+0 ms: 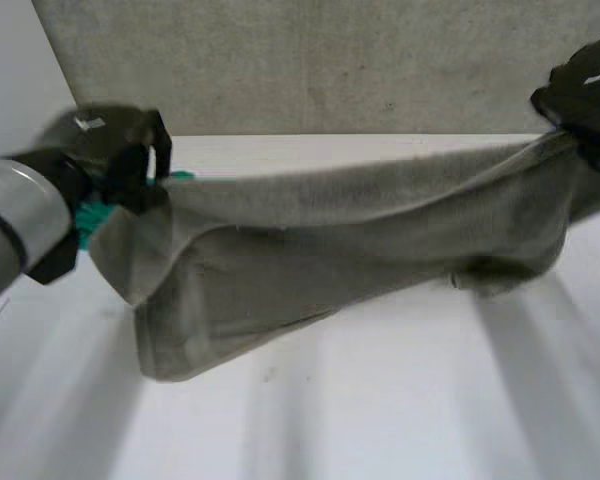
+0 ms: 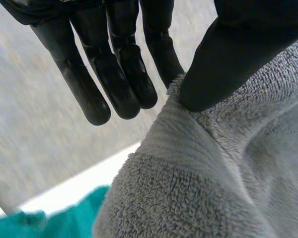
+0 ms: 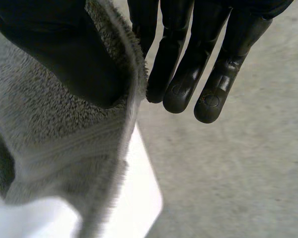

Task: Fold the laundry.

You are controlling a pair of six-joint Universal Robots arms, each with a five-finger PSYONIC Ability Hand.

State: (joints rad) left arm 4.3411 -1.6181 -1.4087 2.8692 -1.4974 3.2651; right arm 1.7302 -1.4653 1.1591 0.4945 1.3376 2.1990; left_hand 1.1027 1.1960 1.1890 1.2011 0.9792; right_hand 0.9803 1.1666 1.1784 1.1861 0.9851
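We observe left hand [image 2: 114, 74] and right hand [image 3: 188, 59] each pinching a grey towel [image 1: 330, 240] end above the white table [image 1: 380, 400], grey wall [image 1: 330, 60] behind.

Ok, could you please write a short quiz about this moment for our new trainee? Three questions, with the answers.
1. True or false: the grey towel lies flat and spread out on the white table.
2. What holds the towel's two ends? A) a person B) the left hand and the right hand C) a clamp on the table
3. Fill in: beside the left hand lies a ___ cloth.
Key: 1 false, it hangs stretched between the hands. 2 B, each thumb pinches an edge against the fingers. 3 green.
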